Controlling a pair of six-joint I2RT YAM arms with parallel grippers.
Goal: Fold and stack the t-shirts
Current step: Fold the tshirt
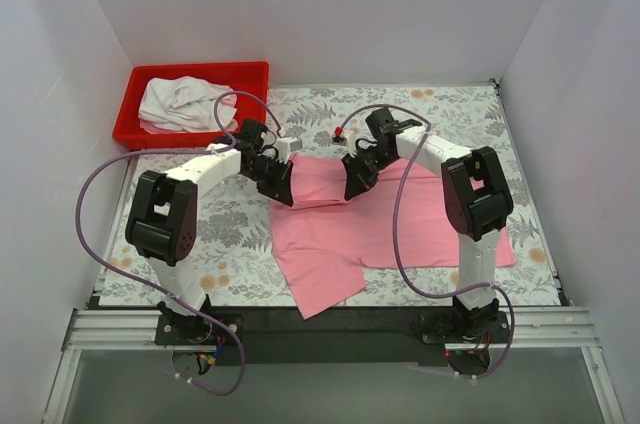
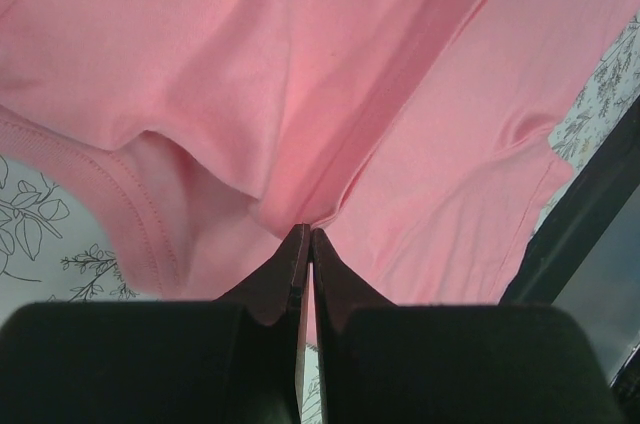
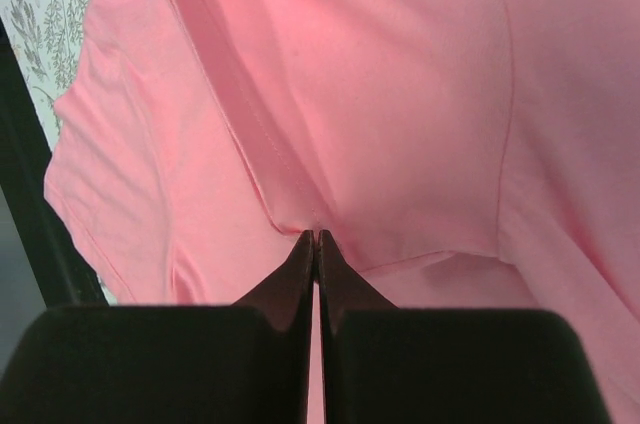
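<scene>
A pink t-shirt (image 1: 400, 229) lies on the flowered table, and its far edge is raised between the two arms. My left gripper (image 1: 285, 187) is shut on that edge at the left, and my right gripper (image 1: 352, 184) is shut on it at the right. In the left wrist view the closed tips (image 2: 306, 234) pinch a fold of pink cloth (image 2: 250, 64) that drapes away from them. The right wrist view shows the same: the shut tips (image 3: 316, 236) bite a hem of the pink t-shirt (image 3: 380, 94). A crumpled white t-shirt (image 1: 180, 102) sits in the red bin.
The red bin (image 1: 200, 68) stands at the far left corner. A small red-tipped connector sits on my right wrist. White walls close in three sides. The table's black front edge (image 1: 330, 324) runs between the arm bases.
</scene>
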